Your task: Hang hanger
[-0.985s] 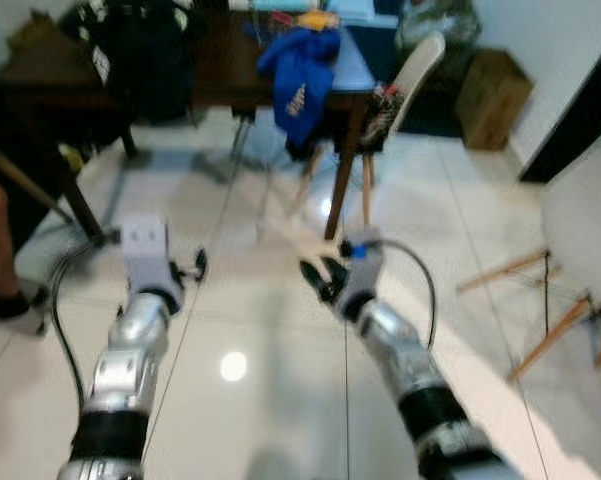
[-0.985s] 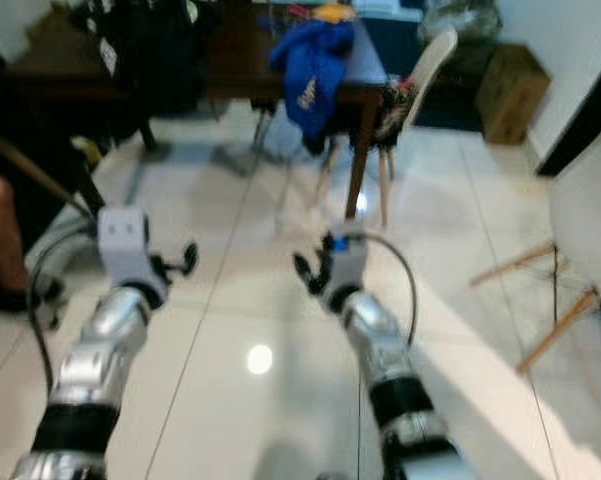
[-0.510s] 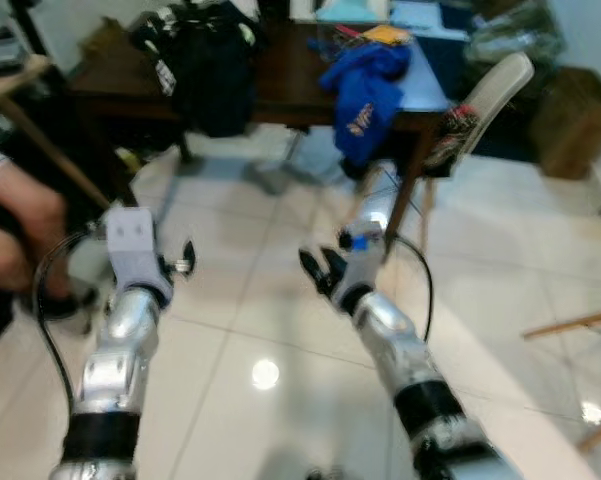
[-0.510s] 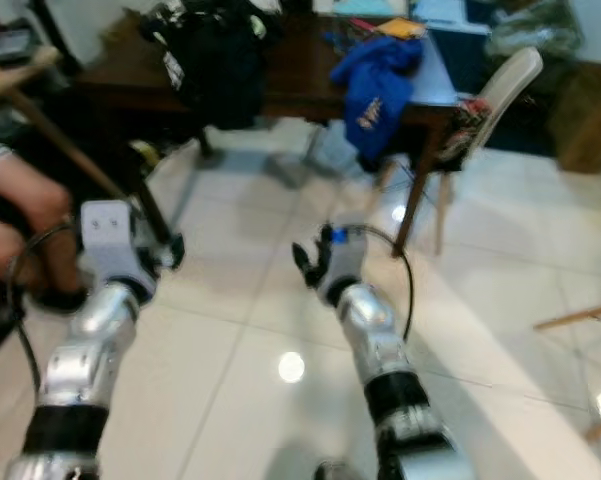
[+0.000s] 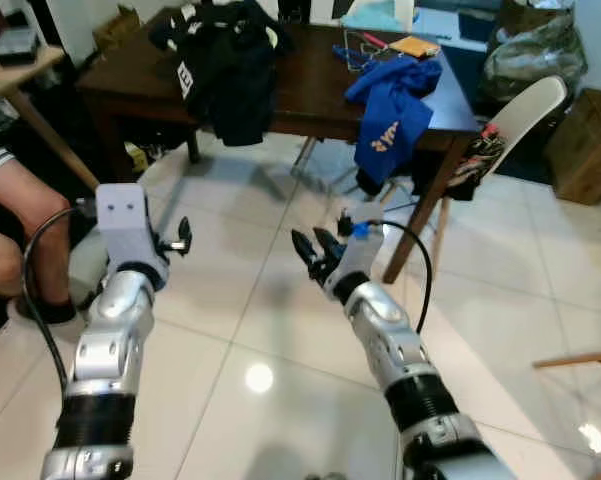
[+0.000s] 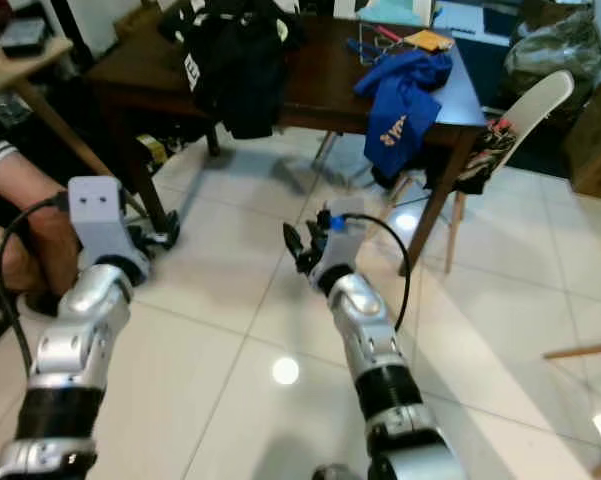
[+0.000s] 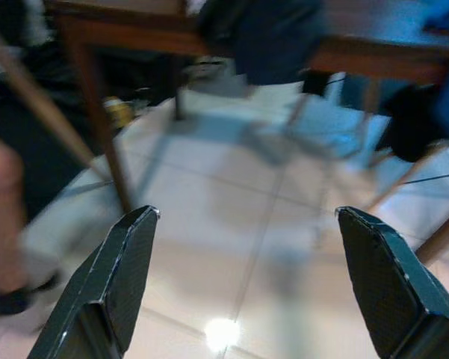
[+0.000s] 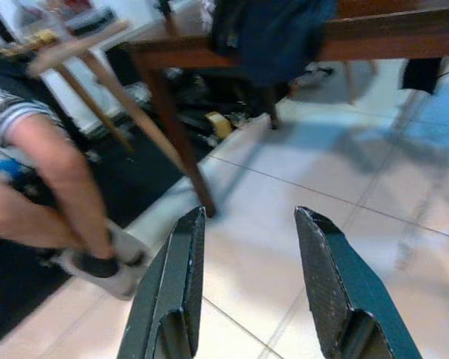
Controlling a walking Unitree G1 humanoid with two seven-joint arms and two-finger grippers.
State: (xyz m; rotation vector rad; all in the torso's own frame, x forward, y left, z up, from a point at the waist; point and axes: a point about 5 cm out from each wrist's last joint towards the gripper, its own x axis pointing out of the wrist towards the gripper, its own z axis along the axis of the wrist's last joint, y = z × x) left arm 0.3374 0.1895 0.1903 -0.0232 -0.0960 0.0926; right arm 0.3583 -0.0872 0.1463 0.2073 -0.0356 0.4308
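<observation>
Both arms are raised in front of me over the white tiled floor. My left gripper [image 5: 182, 236] is open and holds nothing; in the left wrist view its fingers [image 7: 123, 277] stand wide apart. My right gripper [image 5: 313, 250] is also open and empty, its fingers [image 8: 172, 292] parted. Ahead stands a dark wooden table [image 5: 310, 95]. On it lie thin blue wire shapes [image 5: 352, 52] that may be hangers; I cannot tell for sure. A blue garment [image 5: 392, 110] hangs over the table's edge and a black garment [image 5: 230, 65] is draped on its left part.
A person sits at the left, one leg [image 5: 15, 250] near my left arm and both legs [image 8: 52, 164] in the right wrist view. A pale chair [image 5: 525, 110] stands right of the table, with a cardboard box [image 5: 588, 140] beyond. A light wooden table [image 5: 20, 70] is far left.
The camera has swung and the picture has sharpened, so the dark table sits more centrally and more of the person has come into view. Both grippers keep the same open pose.
</observation>
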